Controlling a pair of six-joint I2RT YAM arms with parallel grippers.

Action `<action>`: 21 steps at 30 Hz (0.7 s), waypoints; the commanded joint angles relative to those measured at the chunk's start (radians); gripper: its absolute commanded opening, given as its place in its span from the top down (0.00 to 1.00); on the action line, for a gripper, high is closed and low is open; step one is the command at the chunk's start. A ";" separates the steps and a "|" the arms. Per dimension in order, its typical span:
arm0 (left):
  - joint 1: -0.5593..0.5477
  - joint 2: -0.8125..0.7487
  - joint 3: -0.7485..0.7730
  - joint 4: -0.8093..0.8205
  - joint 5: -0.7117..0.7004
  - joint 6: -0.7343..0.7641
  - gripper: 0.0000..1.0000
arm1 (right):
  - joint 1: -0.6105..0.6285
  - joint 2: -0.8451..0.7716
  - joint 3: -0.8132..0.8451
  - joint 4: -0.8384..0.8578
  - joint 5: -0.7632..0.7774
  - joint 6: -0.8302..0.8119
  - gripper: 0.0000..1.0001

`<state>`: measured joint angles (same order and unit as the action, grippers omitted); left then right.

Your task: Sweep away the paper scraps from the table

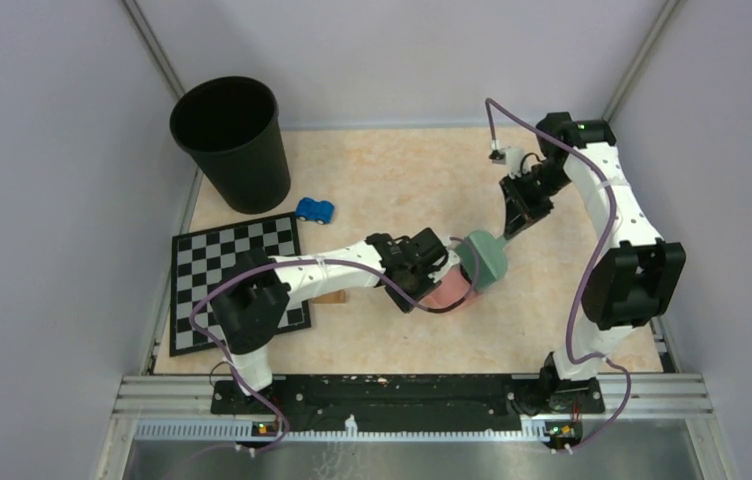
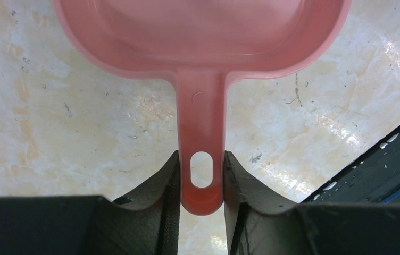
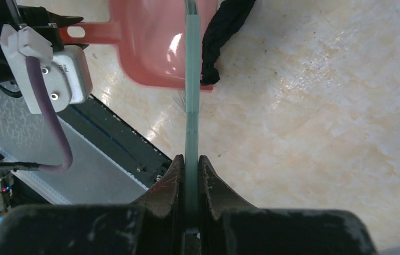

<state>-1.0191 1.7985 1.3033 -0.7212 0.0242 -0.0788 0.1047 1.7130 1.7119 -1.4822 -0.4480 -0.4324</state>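
— What has the left gripper [image 2: 202,180]?
— It's pinched on the handle of the pink pan [image 2: 203,48], on the table [image 2: 81,117]
— And the right gripper [image 3: 191,170]?
— Clamped on the thin green brush [image 3: 191,106]
— The scraps?
— One black scrap [image 3: 222,37] at the pan's lip, beside the brush
— Any writing?
— Print on the silver wrist camera, too small to read

Lab test cell, grey partition walls [image 1: 52,150], aluminium framing [image 1: 162,392]
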 commanded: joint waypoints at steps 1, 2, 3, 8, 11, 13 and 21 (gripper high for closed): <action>-0.004 -0.036 -0.042 0.093 -0.014 -0.006 1.00 | 0.007 -0.034 0.073 -0.026 -0.049 0.013 1.00; -0.005 -0.035 -0.047 0.101 -0.007 -0.004 1.00 | 0.007 -0.031 0.089 -0.021 -0.030 0.017 1.00; -0.006 -0.030 -0.041 0.094 0.001 -0.006 1.00 | 0.007 -0.025 0.106 -0.012 0.005 0.027 1.00; -0.007 -0.010 -0.001 0.059 0.004 -0.004 1.00 | 0.007 -0.013 0.129 0.123 0.232 0.067 1.00; -0.006 -0.010 0.006 0.054 0.003 -0.001 1.00 | 0.008 0.022 0.111 0.174 0.283 0.068 1.00; -0.007 -0.006 0.011 0.044 -0.002 0.000 1.00 | 0.012 0.039 0.085 0.213 0.287 0.071 1.00; -0.007 0.008 0.014 0.039 -0.003 0.002 1.00 | 0.078 0.085 0.032 0.223 0.145 0.109 1.00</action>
<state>-1.0210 1.7981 1.2812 -0.6743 0.0212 -0.0792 0.1310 1.7927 1.7466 -1.2675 -0.2123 -0.3515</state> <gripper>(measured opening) 0.350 0.053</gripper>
